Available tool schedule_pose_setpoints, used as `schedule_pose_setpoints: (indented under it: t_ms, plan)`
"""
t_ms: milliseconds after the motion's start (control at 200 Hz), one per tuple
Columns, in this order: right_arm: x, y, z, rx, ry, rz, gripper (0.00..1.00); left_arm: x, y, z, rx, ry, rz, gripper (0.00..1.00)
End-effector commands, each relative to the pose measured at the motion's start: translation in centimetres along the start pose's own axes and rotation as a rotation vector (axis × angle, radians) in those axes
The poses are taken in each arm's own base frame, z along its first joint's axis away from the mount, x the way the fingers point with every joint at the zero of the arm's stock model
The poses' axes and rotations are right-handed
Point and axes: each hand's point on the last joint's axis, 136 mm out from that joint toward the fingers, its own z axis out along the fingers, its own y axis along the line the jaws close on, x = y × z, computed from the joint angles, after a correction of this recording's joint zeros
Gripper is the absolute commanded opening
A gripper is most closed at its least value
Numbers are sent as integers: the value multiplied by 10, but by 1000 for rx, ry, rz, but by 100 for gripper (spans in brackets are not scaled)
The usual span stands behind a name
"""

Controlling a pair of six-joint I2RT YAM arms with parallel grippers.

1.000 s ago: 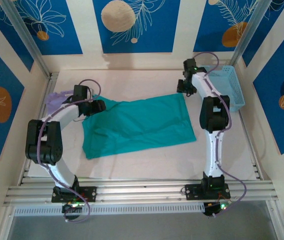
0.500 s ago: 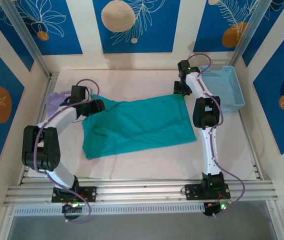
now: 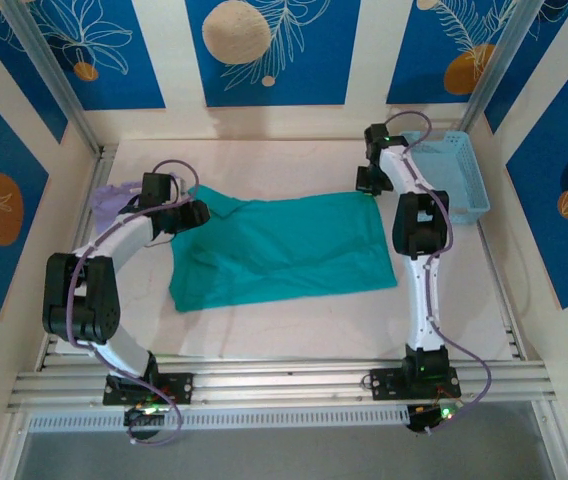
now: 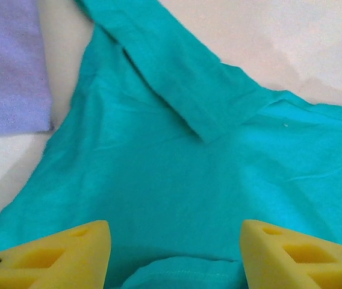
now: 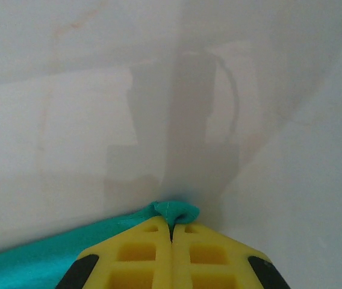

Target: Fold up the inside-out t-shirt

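Tabletop (image 3: 294, 325): pale, carries everything. Landmark = blue basket (image 3: 469, 205) at far right.

Inside-out t-shirt (image 3: 284, 250): teal, spread mostly flat left of the basket. Its far right corner is the part nearest the basket, and its sleeve end is the part furthest from it. Lying flat like this suits a corner-to-corner fold. In the left wrist view one sleeve is flipped over onto the body and there are light wrinkles.

Lavender garment (image 3: 114, 198): on the opposite side of the shirt from the basket, just beside the sleeve end. Not part of the task, likely parked out of the way.

Right end effector (image 3: 367, 185): just left of the basket, closed tight on the shirt's far corner. In the right wrist view a teal nub pokes out past the yellow fingers (image 5: 141, 253). Judged to be pinching a corner ready to carry it over.

Left end effector (image 3: 196, 213): at the shirt end furthest from the basket. Jaws are part-spread over the fabric with a bunched hem between them, nothing pinched. Probably lining up a matching grab.
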Motion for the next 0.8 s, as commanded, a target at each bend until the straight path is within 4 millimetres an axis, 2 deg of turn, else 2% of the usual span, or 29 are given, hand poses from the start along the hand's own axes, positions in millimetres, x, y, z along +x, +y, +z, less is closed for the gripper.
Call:
schedule_pose_setpoints:
  t_ms: [0, 215, 445, 635, 795]
  plan:
    - [-6, -28, -19, 58, -51, -10, 0, -9, -5, 1, 10, -11, 22, 58]
    - [-9, -22, -26, 49, -82, -50, 0, -28, -10, 33, 9, 18, 36, 58]
    - [-10, -9, -28, 37, -99, -88, 0, -71, -11, 74, -31, 21, 76, 58]
    - [-13, 0, -33, 21, -110, -110, 0, -89, 0, 113, -78, 80, 85, 58]
    - [-13, 6, -36, 10, -116, -123, 0, -100, 11, 135, -97, 105, 72, 59]
